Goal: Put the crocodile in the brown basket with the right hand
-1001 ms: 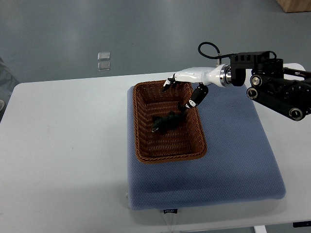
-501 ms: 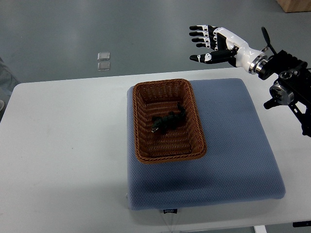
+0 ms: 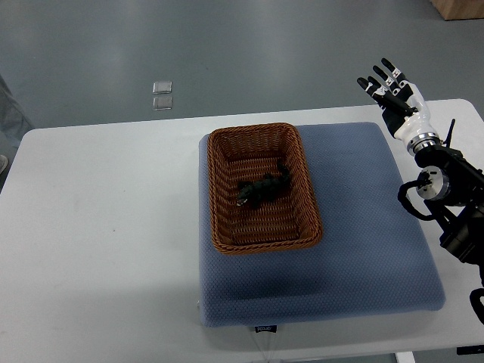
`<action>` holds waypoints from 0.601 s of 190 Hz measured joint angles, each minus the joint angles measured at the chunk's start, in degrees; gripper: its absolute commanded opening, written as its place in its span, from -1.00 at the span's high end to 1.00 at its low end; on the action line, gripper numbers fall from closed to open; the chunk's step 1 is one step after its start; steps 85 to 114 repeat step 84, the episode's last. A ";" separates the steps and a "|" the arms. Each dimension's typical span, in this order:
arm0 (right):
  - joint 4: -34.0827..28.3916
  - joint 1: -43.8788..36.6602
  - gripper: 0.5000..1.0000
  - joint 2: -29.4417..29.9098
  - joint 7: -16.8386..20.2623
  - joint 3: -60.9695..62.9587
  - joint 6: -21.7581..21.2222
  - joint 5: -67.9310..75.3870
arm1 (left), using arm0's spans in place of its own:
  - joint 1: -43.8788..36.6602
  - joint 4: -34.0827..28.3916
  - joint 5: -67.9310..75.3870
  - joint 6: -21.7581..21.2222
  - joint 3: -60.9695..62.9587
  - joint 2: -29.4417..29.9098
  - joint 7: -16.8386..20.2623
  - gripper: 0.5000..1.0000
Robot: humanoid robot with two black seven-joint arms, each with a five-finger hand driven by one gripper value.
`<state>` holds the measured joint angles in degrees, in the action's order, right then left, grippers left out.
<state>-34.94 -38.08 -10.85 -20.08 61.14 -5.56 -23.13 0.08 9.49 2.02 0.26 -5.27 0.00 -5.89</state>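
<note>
With the crocodile [image 3: 261, 189] lying inside the basket [image 3: 215, 198] and our right hand [image 3: 393, 92] empty, fingers spread, beyond the pad's [image 3: 363, 227] far right corner, we judge it best to park the arm wide of the rim.

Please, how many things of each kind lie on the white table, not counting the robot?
brown basket: 1
crocodile: 1
blue cushion: 1
Total: 3
</note>
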 measured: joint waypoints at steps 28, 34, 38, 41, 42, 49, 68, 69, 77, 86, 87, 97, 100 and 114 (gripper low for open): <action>3.28 -0.01 -0.69 0.03 -0.31 0.30 0.03 3.06 | 0.02 0.00 0.00 0.00 -0.01 0.00 0.01 -1.00; 3.50 -0.01 -0.69 0.04 -0.32 0.30 0.03 3.30 | 0.01 0.00 0.00 0.00 0.00 0.00 0.00 -1.00; 3.60 -0.01 -0.69 0.04 -0.32 0.30 0.03 3.40 | 0.01 0.00 0.00 0.00 0.00 0.00 0.00 -1.00; 3.66 -0.01 -0.69 0.04 -0.32 0.29 0.03 3.46 | 0.01 0.00 0.00 0.00 0.00 0.00 0.00 -1.00; 3.67 -0.01 -0.69 0.04 -0.32 0.28 0.03 3.47 | 0.01 0.00 0.00 0.00 0.00 0.00 0.00 -1.00; 3.75 -0.01 -0.69 0.06 -0.32 0.26 0.03 3.55 | 0.00 0.00 0.00 0.00 0.00 0.00 0.00 -1.00; 3.81 -0.01 -0.69 0.11 -0.32 0.20 0.05 3.61 | 0.00 0.00 0.00 0.00 0.00 0.00 0.00 -1.00; 3.81 -0.01 -0.69 0.11 -0.32 0.20 0.05 3.61 | 0.00 0.00 0.00 0.00 0.00 0.00 0.00 -1.00; 3.82 -0.01 -0.69 0.12 -0.32 0.17 0.05 3.62 | 0.00 0.00 0.00 0.00 0.00 0.00 0.00 -1.00; 3.82 -0.01 -0.69 0.13 -0.32 0.17 0.05 3.62 | 0.00 0.00 0.00 0.00 0.00 0.00 0.00 -1.00; 3.82 -0.01 -0.69 0.13 -0.32 0.17 0.05 3.62 | 0.00 0.00 0.00 0.00 0.00 0.00 0.00 -1.00; 3.82 -0.01 -0.69 0.13 -0.32 0.17 0.05 3.62 | 0.00 0.00 0.00 0.00 0.00 0.00 0.00 -1.00; 3.82 -0.01 -0.69 0.13 -0.32 0.17 0.05 3.62 | 0.00 0.00 0.00 0.00 0.00 0.00 0.00 -1.00; 3.82 -0.01 -0.69 0.13 -0.32 0.17 0.05 3.62 | 0.00 0.00 0.00 0.00 0.00 0.00 0.00 -1.00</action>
